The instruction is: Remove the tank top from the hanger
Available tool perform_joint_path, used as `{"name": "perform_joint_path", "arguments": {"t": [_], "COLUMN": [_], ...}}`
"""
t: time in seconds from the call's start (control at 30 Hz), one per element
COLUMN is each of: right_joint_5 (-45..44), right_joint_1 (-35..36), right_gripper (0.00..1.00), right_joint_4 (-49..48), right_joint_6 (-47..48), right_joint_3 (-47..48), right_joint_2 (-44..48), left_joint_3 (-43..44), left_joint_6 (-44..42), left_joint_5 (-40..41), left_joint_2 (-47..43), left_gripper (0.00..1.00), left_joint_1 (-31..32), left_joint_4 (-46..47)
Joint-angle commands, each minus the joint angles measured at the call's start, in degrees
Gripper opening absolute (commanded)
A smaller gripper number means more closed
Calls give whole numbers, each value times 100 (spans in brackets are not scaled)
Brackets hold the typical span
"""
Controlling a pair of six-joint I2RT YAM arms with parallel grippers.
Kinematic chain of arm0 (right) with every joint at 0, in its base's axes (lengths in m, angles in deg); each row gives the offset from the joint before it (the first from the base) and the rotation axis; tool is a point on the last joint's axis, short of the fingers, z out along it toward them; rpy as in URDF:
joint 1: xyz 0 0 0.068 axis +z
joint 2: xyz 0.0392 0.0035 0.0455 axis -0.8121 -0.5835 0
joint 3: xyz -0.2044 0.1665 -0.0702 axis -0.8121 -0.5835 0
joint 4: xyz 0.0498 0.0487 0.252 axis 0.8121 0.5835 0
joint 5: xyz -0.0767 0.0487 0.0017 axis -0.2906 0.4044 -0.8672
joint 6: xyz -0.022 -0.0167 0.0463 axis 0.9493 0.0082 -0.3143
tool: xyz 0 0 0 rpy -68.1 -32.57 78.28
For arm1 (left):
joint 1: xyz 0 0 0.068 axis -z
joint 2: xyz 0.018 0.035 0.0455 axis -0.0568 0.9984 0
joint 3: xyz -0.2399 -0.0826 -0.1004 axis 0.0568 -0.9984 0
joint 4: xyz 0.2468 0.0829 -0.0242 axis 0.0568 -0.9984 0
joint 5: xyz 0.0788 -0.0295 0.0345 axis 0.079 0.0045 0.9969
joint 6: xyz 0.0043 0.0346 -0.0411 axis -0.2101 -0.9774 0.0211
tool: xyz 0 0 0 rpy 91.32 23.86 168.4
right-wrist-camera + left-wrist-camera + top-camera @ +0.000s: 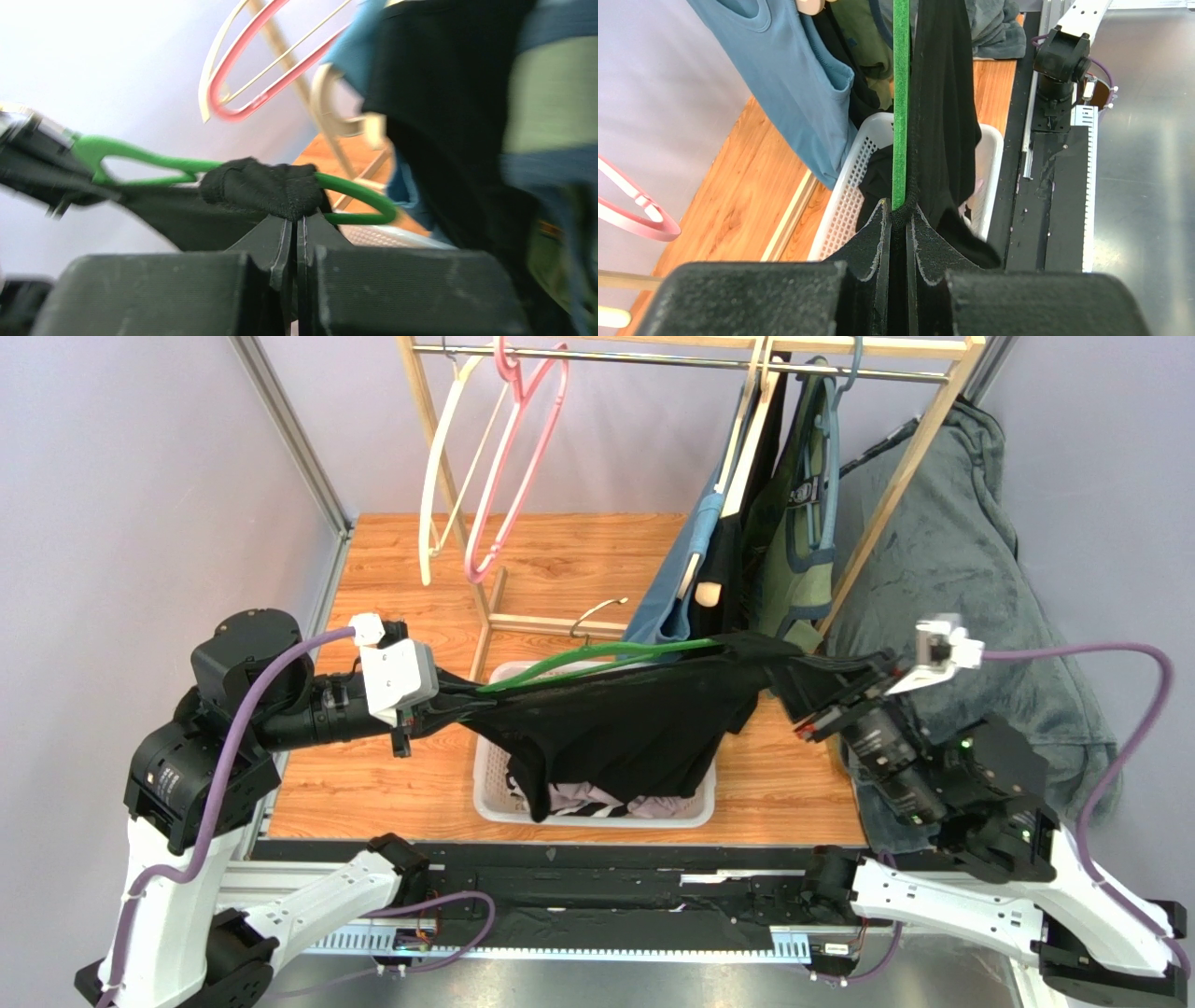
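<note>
Across the upper middle of the overhead view lies the wooden counter, with a wooden clothes rack standing on it. Blue, black and green garments hang at the rack's right end, and bare pink and cream hangers hang at its left end. At the right edge of that view a grey blanket is heaped against the rack's leg. Low in the centre a white basket holds some folded clothes. Above the basket the black tank top is spread sideways from centre left to centre right, its body sagging down into the basket. It is on the green hanger, which lies almost level with its metal hook pointing up toward the rack. In the left wrist view, the left tool has its jaws nearly together, clamped on the end of the hanger along with the black cloth. In the right wrist view, the right tool is closed tight, pinching the bunched black strap that wraps over the hanger's other end.
</note>
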Motion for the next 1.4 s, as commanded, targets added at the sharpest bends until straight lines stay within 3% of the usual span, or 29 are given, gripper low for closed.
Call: {"name": "perform_joint_path", "arguments": {"t": [0.0, 0.17, 0.4, 0.57, 0.83, 1.2, 1.37], "right_joint_5": [-2007, -2915, -3557, -3602, -4024, -4182, -4034], "right_joint_1": [-19, -19, -19, -19, -19, -19, -19], "right_gripper": [0, 0, 0, 0, 0, 0, 0], "right_joint_4": [175, 613, 1555, 1704, 1828, 2284, 2601], "right_joint_6": [-58, -23, -102, 126, 751, 707, 461], "right_joint_3": [-195, -134, 279, 568, 1237, 1000, 903], "right_joint_2": [474, 748, 423, 256, 203, -403, -474], "left_joint_3": [55, 222, 907, 1215, 969, 2681, 2781], "left_joint_6": [-25, -34, -297, -560, -1370, -1186, -764], "left_joint_5": [8, -168, -1229, -1618, -1398, -1987, -2181], "left_joint_2": [-113, -157, -60, -34, -131, 185, 256], "left_gripper": [0, 0, 0, 0, 0, 0, 0], "left_joint_1": [-3, -38, -100, -135, -135, -144, -153], "left_joint_4": [167, 35, -764, -1317, -1995, -2329, -2005]}}
